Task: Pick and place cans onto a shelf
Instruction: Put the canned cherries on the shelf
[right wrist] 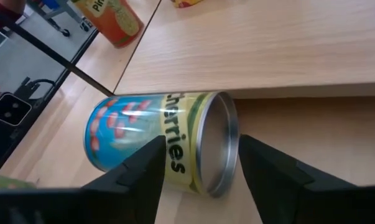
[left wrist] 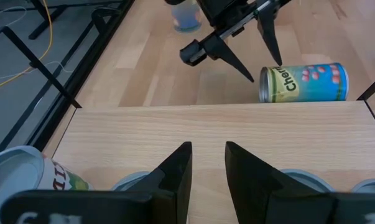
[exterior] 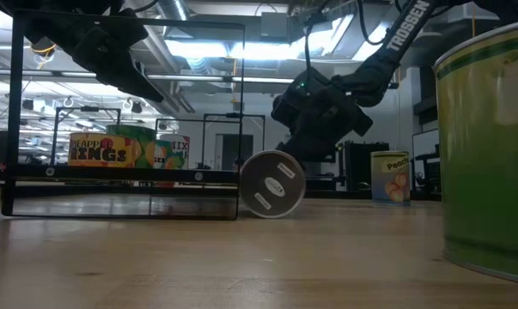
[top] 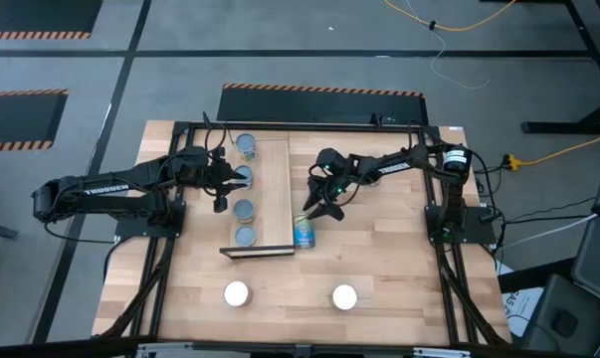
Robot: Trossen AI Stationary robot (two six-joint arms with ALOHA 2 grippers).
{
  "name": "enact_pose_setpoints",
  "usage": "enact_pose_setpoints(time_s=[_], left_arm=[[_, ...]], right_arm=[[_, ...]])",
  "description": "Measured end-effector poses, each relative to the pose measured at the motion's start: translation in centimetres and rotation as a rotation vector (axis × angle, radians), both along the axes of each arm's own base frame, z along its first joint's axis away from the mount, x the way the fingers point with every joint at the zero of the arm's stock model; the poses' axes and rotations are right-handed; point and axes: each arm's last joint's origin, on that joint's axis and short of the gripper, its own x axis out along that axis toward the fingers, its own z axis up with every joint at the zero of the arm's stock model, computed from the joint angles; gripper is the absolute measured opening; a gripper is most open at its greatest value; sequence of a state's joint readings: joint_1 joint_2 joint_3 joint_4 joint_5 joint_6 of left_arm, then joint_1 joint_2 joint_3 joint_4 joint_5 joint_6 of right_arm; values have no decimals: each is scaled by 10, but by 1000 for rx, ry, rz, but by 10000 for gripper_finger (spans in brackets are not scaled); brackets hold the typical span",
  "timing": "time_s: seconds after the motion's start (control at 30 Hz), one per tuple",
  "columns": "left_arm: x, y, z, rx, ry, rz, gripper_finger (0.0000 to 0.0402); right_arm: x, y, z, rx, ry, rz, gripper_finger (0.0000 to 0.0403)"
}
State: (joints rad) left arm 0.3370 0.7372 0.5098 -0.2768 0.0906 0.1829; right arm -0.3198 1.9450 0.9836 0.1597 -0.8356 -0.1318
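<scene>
The light-wood shelf (top: 275, 189) bears several upright cans in a row along its left side (top: 244, 209). A blue-and-yellow "cherries" can (top: 304, 232) lies on its side on the table against the shelf's right edge, near the shelf's near end; it also shows in the right wrist view (right wrist: 156, 146). My right gripper (top: 320, 208) is open just above this can, its fingers on either side of the can's silver end (right wrist: 218, 143), touching nothing. My left gripper (top: 220, 199) is open and empty over the shelf's left side (left wrist: 209, 165).
Two white-topped cans (top: 237, 293) (top: 344, 296) stand near the table's front edge; one looms at the right of the low view (exterior: 490, 146). Another can (top: 375, 177) stands behind my right arm. A black frame (top: 180, 129) rims the table.
</scene>
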Motion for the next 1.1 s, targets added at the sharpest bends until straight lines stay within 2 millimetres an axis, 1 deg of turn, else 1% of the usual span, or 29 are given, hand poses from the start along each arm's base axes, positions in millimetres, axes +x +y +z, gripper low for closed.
enact_pose_setpoints(time_s=[0.3, 0.5, 0.7, 1.1], left_arm=[[0, 0, 0, 0, 0, 0, 89], [0, 0, 0, 0, 0, 0, 89], [0, 0, 0, 0, 0, 0, 89], [0, 0, 0, 0, 0, 0, 89]], right_arm=[[1, 8, -1, 10, 7, 31, 144], [2, 13, -1, 8, 7, 45, 114], [2, 13, -1, 5, 7, 46, 84], [2, 13, -1, 4, 7, 44, 48]])
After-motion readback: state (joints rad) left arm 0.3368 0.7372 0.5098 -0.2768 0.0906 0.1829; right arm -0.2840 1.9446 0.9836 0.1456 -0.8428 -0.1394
